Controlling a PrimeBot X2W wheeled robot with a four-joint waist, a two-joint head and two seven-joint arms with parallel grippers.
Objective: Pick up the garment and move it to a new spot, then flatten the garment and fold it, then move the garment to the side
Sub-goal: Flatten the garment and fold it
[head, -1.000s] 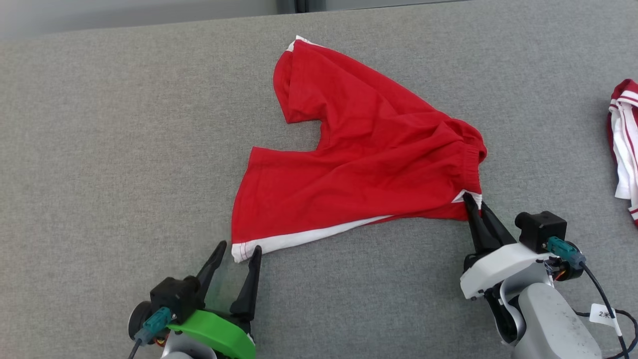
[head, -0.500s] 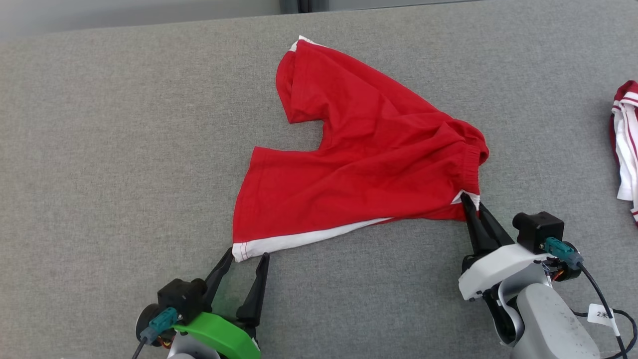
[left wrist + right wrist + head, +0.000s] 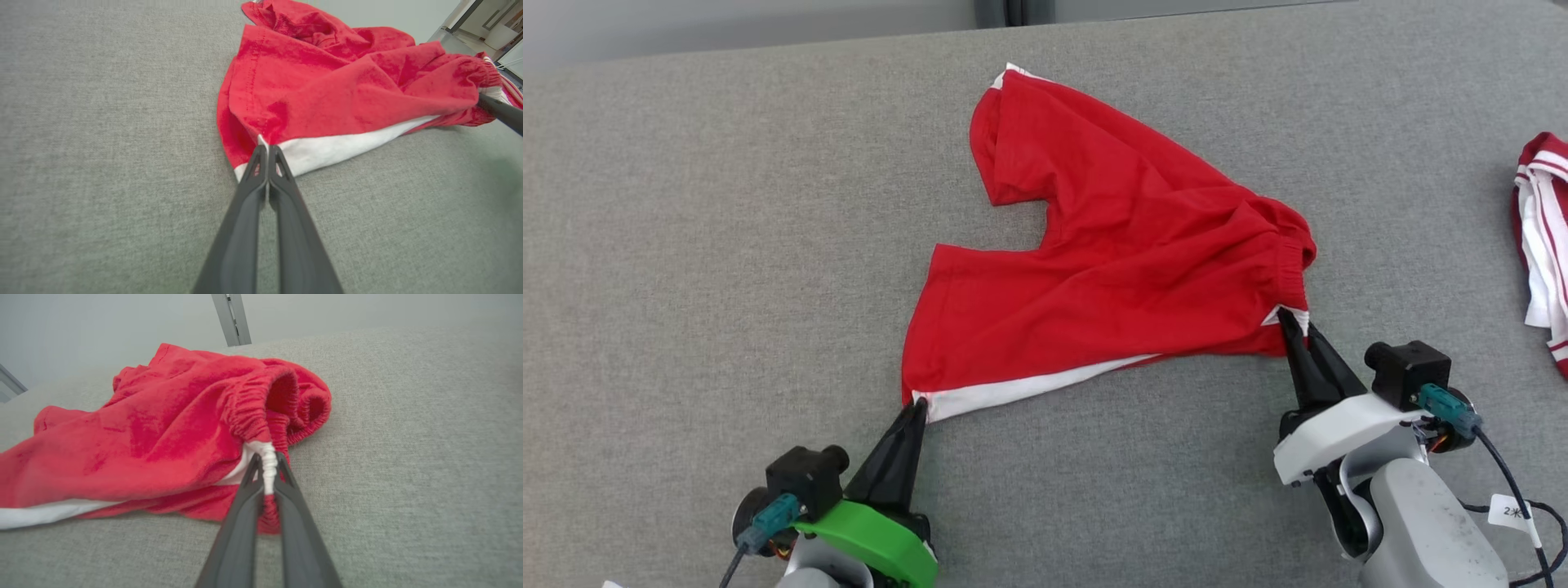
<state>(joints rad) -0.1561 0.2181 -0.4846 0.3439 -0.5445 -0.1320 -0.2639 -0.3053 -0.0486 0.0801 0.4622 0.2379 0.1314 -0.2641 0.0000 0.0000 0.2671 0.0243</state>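
Observation:
Red shorts with a white side stripe (image 3: 1111, 269) lie spread on the grey table, legs pointing left and away, waistband to the right. My left gripper (image 3: 919, 406) is shut on the near leg's hem corner, where the white stripe ends (image 3: 265, 148). My right gripper (image 3: 1289, 320) is shut on the waistband's near end; the white elastic (image 3: 267, 465) sits pinched between its fingers. In the left wrist view the right gripper's finger (image 3: 500, 112) shows at the far right edge against the shorts (image 3: 347, 90).
A second garment, dark red with white stripes (image 3: 1543, 245), lies bunched at the table's right edge. The grey table surface (image 3: 686, 245) stretches wide to the left and in front of the shorts. The table's far edge runs along the top.
My left gripper has stayed at the hem corner and shut on it; it was open a second ago. The right gripper has kept its hold on the waistband.

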